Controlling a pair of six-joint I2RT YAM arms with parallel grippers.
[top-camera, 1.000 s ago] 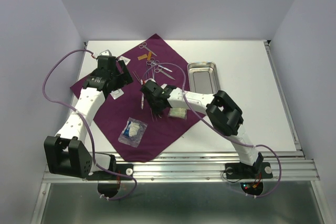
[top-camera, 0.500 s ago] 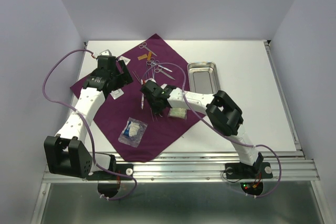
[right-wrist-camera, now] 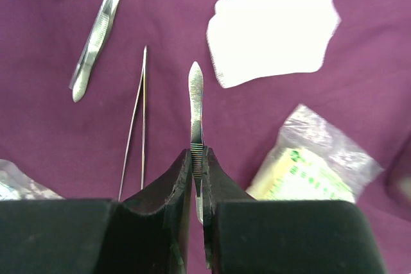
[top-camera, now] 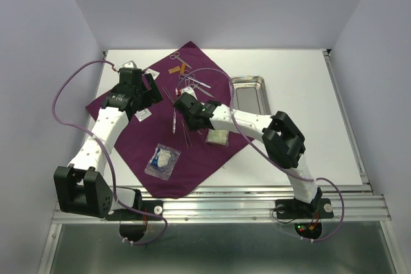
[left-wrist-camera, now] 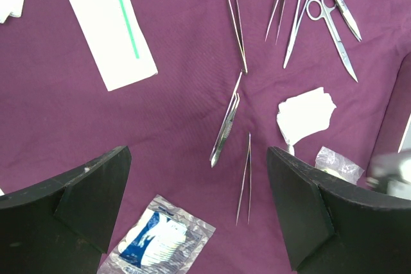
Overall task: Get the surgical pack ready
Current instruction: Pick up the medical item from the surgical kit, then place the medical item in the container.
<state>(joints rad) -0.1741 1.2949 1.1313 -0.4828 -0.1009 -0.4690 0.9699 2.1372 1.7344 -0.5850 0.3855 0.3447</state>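
The dark-purple cloth lies as a diamond on the white table. My right gripper is shut on a steel scalpel handle and holds it above the cloth; it also shows in the top view. Below it lie a white gauze pad, a clear packet and tweezers. My left gripper is open and empty above the cloth, with tweezers, scissors and a blue-and-white gauze packet under it. The steel tray sits right of the cloth.
A flat white packet with a green mark lies at the cloth's left. More scissors and small orange items lie near the cloth's far corner. The right arm's elbow stands near the tray. White walls enclose the table.
My right gripper has moved a little toward the far side with the scalpel handle in it, and its elbow has swung right. The left arm has not moved.
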